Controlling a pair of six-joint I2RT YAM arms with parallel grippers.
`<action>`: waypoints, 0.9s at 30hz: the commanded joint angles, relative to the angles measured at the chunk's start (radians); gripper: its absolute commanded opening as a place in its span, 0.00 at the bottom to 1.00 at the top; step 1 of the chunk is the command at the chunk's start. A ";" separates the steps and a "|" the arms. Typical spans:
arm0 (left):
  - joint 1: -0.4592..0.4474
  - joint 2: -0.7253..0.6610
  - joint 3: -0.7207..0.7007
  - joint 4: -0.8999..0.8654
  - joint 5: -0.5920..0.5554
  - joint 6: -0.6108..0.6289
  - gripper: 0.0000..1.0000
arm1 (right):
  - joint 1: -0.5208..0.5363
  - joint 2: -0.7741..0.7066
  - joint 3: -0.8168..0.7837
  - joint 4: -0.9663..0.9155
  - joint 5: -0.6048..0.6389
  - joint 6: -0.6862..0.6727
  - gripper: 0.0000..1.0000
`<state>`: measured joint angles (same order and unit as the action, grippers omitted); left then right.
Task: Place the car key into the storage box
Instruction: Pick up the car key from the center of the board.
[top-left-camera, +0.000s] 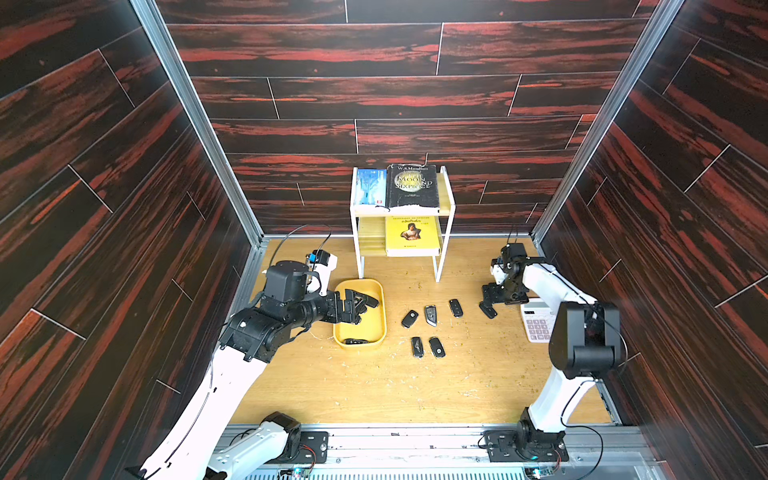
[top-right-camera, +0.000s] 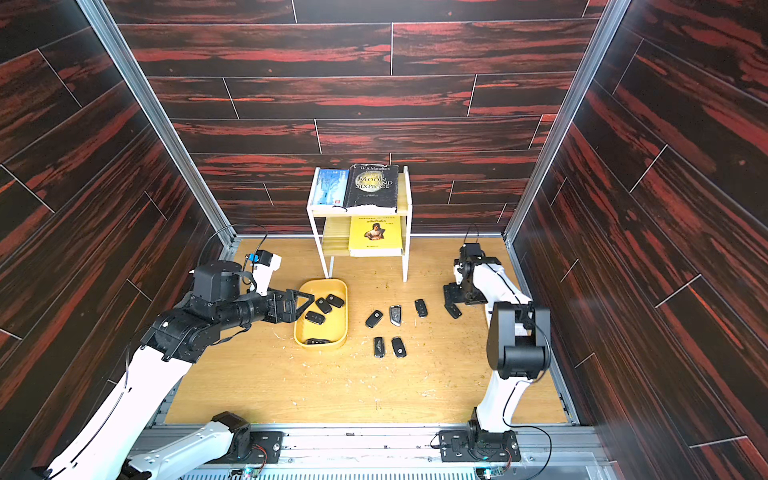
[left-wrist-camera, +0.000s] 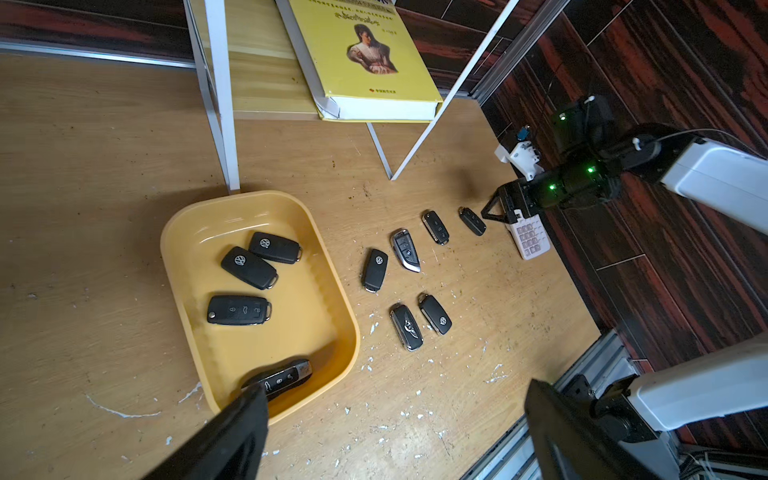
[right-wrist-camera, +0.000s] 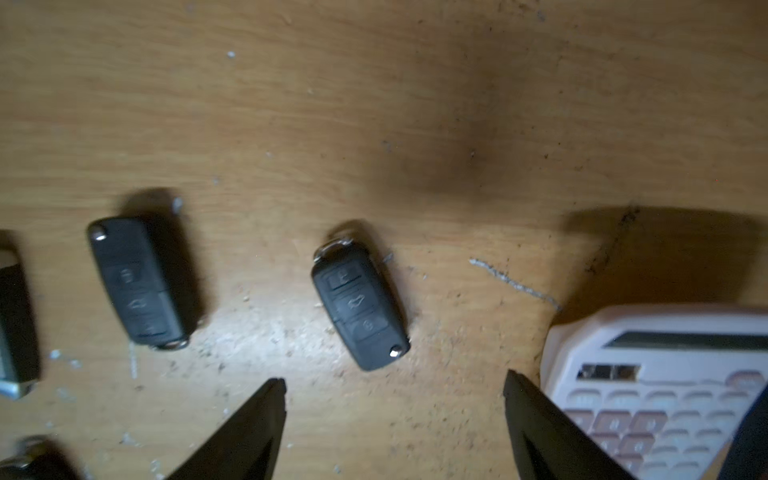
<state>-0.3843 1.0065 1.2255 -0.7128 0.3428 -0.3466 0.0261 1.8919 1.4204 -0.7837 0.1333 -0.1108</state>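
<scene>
Key (right-wrist-camera: 360, 305) flat on worktop (top-left-camera: 374, 386) near right edge, buttons up, just beside calculator (right-wrist-camera: 665, 374), not touching. My right gripper (right-wrist-camera: 394, 379) hovers over it, jaws wide, empty. Step, I judge: reach for pick. Next: lower astride key's long sides, clear of calculator, close, lift, carry to box (left-wrist-camera: 309, 307) toward left edge. Four stored keys (left-wrist-camera: 249, 266) inside; five loose keys (left-wrist-camera: 376, 270) between. Left gripper (left-wrist-camera: 397, 390) wide, empty, above box; should clear way.

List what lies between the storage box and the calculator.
Six car keys, flat on the wooden table between storage box and calculator; the left wrist view shows all.
</scene>
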 joint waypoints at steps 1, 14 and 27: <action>0.005 -0.043 -0.013 0.039 0.025 -0.008 1.00 | 0.012 0.054 0.067 -0.010 -0.074 -0.076 0.85; 0.005 -0.065 -0.035 0.057 0.029 -0.009 1.00 | 0.003 0.031 -0.072 0.039 -0.089 -0.081 0.79; 0.005 -0.079 -0.048 0.051 0.015 -0.002 1.00 | 0.003 0.083 -0.048 0.035 -0.086 -0.067 0.69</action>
<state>-0.3843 0.9512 1.1858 -0.6636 0.3592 -0.3561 0.0284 1.9453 1.3426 -0.7361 0.0597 -0.1799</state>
